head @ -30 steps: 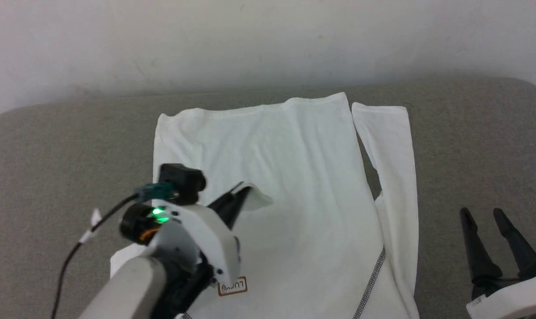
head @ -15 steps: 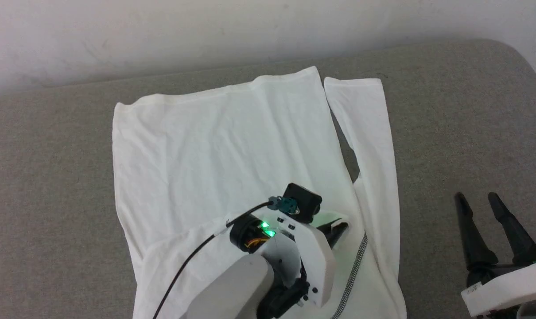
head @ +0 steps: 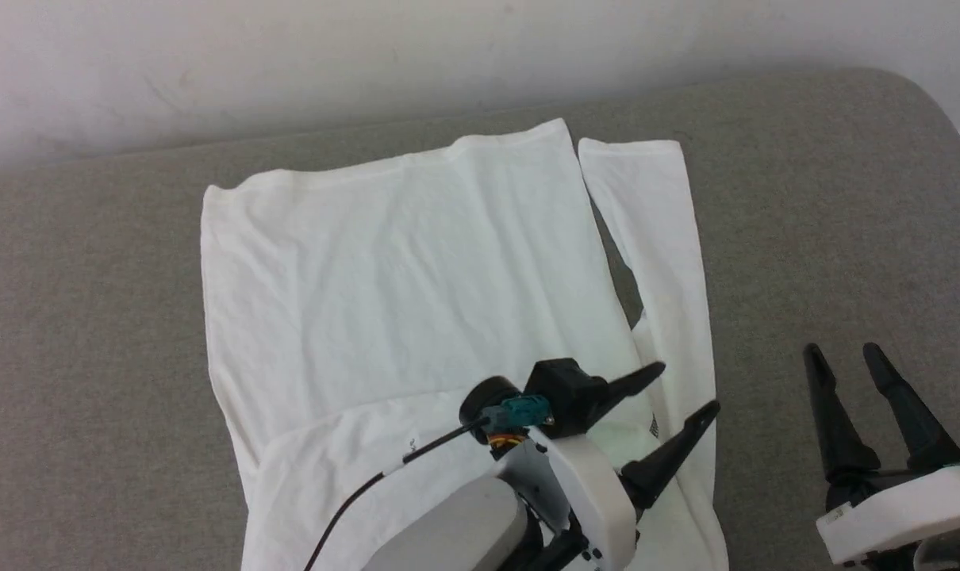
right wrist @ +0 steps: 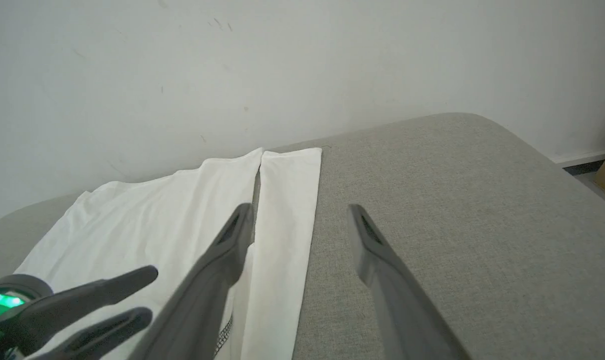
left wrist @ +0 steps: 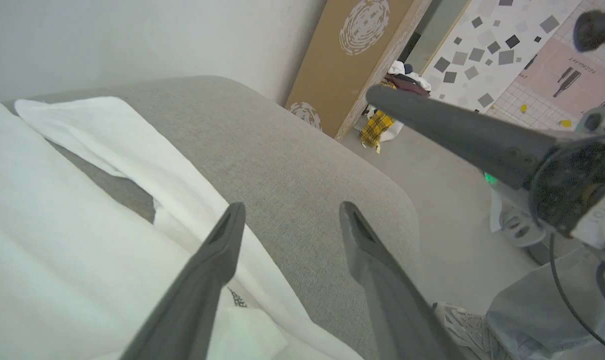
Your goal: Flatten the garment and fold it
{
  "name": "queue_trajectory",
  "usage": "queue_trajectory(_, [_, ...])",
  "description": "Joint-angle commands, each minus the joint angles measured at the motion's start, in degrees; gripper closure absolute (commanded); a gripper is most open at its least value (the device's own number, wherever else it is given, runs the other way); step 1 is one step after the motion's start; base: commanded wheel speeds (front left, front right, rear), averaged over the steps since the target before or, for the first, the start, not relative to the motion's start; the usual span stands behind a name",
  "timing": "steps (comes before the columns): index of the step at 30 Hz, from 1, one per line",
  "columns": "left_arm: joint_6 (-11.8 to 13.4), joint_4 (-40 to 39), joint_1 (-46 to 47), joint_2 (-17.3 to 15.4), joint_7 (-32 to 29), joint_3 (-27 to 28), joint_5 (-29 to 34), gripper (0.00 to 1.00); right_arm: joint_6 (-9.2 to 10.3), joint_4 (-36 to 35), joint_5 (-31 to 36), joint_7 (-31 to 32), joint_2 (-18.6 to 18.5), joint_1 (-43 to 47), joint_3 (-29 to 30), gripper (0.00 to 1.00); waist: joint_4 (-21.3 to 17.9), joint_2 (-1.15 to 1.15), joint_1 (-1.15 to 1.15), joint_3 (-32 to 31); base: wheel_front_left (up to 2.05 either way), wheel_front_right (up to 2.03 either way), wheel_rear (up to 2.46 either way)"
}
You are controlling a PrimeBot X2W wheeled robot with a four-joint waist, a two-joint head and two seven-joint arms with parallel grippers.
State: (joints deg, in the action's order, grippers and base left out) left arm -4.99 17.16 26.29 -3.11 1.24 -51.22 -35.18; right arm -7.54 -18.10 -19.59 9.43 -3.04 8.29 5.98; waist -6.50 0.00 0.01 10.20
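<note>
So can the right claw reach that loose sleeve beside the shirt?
Probably yes: the right claw is open beside the sleeve with bare grey surface between them. The left claw hovers over its lower end.

No wording can be read with certainty. In the upper right of the left wrist view, a pink poster (left wrist: 572,75) with bottle drawings carries one line of small dark lettering, too small to make out. The brown board (left wrist: 332,85) at top centre bears white round swirl emblems (left wrist: 365,25), a mark rather than lettering. At the lower right of the head view, a small label (head: 833,515) on the white housing of the right gripper (head: 839,353) is blurred.
</note>
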Motion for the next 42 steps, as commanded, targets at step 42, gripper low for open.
queue_trajectory(42, [9.0, -26.4, -22.9, -7.7, 13.8, 50.9, 12.7, 0.0, 0.05, 40.8, -8.7, 20.7, -15.8, -40.6, 7.5, 0.0, 17.5, 0.0, -0.01, 11.1, 0.0, 0.0, 0.0])
